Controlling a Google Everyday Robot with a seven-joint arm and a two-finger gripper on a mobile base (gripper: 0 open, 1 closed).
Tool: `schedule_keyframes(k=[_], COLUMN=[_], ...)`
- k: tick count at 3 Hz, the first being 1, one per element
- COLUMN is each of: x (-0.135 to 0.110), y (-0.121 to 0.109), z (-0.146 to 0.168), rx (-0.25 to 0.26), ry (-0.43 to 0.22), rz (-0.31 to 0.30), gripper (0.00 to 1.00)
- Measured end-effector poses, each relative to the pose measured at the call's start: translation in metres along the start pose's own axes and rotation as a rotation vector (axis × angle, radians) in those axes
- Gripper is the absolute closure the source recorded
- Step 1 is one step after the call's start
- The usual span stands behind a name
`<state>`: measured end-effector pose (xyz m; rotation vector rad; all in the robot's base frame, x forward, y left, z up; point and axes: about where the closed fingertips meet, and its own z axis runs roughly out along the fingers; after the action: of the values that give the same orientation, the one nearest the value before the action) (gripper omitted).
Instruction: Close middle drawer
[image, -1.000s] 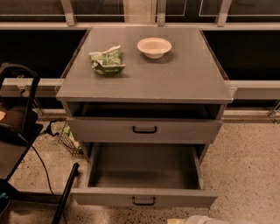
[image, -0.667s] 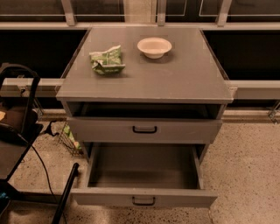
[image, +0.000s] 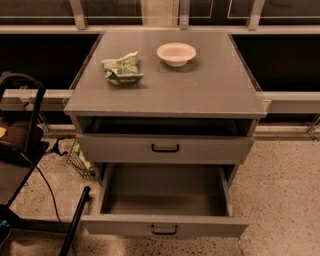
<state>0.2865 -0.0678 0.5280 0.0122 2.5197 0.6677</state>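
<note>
1. Standing pulled far out at lower centre, the middle drawer (image: 200, 226): flat grey front, small black bar handle (image: 164, 229), smooth rectangular box interior.
2. The upper drawer (image: 210, 149), just above it, is slightly out and has a matching grey front.
3. The counter (image: 220, 85) is matte grey. A round white bowl (image: 176, 53) sits at upper centre, with a crumpled green packet (image: 122, 68) to its left; the print is unreadable.
4. The speckled floor (image: 285, 190) is at lower right.
5. The gripper lies outside the frame, so I cannot tell the state of its jaws.

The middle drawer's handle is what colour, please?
The handle is black, seen in the camera view; the claw is out of sight.
</note>
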Motion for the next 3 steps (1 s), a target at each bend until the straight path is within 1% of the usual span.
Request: schedule_keyframes(k=[1,2,3], x=[0.000,0.000,-0.008], y=[0.000,-0.011,-0.029], z=[0.000,0.011,0.030], rx=[0.000,0.019,0.034], ry=[0.000,-0.009,-0.034], rz=[0.000,0.002,0.005], gripper=[1.00,1.00,1.00])
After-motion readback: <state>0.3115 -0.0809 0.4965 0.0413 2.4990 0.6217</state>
